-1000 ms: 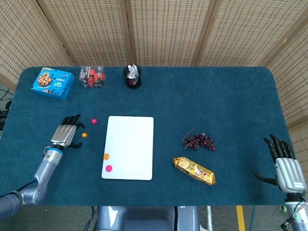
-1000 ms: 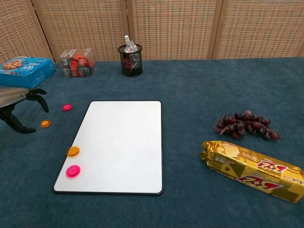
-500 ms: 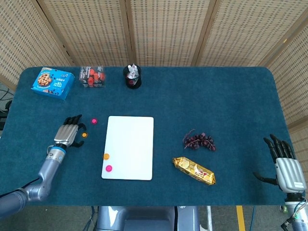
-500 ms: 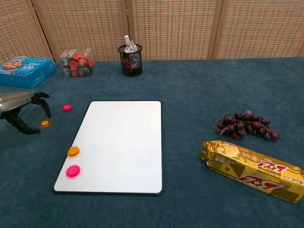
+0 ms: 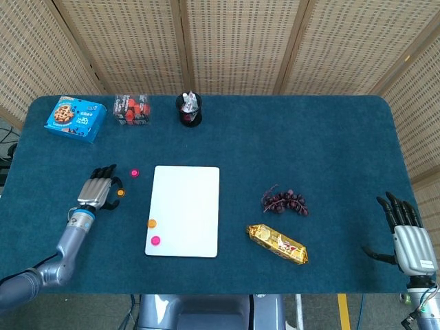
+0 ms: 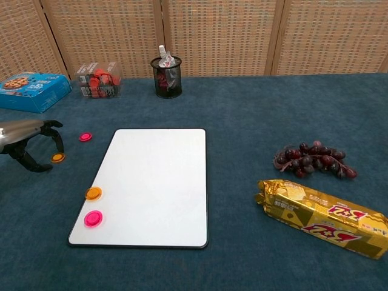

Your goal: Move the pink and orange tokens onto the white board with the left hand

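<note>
Tokens sit in 2 places. On the white board [image 6: 154, 182], near its front-left corner, lie an orange token on the board [image 6: 93, 193] and, just in front of it, a pink token on the board [image 6: 93, 218]; the pink one rests fully on the white surface, the orange one juts over the board's left edge. Off the board, on the blue cloth to its left, lie a loose pink token [image 6: 85, 137] and a loose orange token [image 6: 57, 157], a little apart from each other.

The left hand [image 5: 95, 190] hovers low at the loose orange token, fingers [image 6: 56, 134] arched and parted with the token between the tips of thumb and index finger (the chest view shows a fingertip coming down just beside the token, though contact cannot be told). The right hand [image 5: 405, 234] hovers above the table's near right corner, fingers spread and holding nothing.

Along the back edge stand a blue cookie box [image 5: 75, 118], a clear box of red pieces [image 5: 131, 109] and a black mesh cup [image 6: 166, 77]. Right of the board lie grapes [image 6: 312, 159] and a gold snack packet [image 6: 321, 216].
</note>
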`<state>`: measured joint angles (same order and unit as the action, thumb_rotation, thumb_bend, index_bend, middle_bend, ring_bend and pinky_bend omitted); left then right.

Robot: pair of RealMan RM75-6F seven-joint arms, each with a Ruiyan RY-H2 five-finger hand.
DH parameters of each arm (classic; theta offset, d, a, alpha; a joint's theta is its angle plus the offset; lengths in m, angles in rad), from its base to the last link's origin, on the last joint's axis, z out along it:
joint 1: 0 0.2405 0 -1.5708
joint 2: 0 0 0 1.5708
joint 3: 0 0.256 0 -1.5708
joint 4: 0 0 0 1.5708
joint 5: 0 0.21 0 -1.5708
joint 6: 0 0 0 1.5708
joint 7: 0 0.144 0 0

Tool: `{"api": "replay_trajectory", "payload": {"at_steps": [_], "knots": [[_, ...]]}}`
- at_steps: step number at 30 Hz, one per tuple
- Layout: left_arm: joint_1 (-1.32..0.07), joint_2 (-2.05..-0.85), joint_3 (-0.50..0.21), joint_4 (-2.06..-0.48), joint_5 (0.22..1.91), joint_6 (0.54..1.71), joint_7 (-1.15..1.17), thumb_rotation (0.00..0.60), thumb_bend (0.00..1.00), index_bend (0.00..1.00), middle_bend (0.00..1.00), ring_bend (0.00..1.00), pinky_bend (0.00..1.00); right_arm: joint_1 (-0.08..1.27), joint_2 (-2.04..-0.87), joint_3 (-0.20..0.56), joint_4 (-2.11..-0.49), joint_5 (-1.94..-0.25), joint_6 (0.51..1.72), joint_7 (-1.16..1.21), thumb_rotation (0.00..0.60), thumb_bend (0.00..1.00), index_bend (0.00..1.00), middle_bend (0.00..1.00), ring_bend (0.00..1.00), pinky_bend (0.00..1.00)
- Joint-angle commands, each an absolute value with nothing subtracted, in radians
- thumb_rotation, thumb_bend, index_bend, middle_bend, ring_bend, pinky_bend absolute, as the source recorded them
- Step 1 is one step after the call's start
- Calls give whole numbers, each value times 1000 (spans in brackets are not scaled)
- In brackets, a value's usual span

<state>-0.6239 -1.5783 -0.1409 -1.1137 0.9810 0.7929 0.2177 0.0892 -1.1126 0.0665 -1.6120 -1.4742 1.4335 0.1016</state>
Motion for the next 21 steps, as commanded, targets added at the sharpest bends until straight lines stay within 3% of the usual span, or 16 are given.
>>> {"api": "replay_trajectory", "payload": {"at_steps": [1,7,21], "knots": [[-625,-1582,-143,-1110,978,795,222,600,347,390,0,0,0,90,-1113,67,-1612,-1474,1432,102,600,0,0,0,0,0],[-624,-1589,-146,-1106,966,806,237,600,355,548,0,0,0,91,-1112,68,-1612,-1472,1430,105,600,0,0,0,0,0],[-616,-1544,-155,-1182,985,836,232,600,355,573,0,0,0,90,-1111,67,-1614,-1472,1430,106,600,0,0,0,0,0]]}}
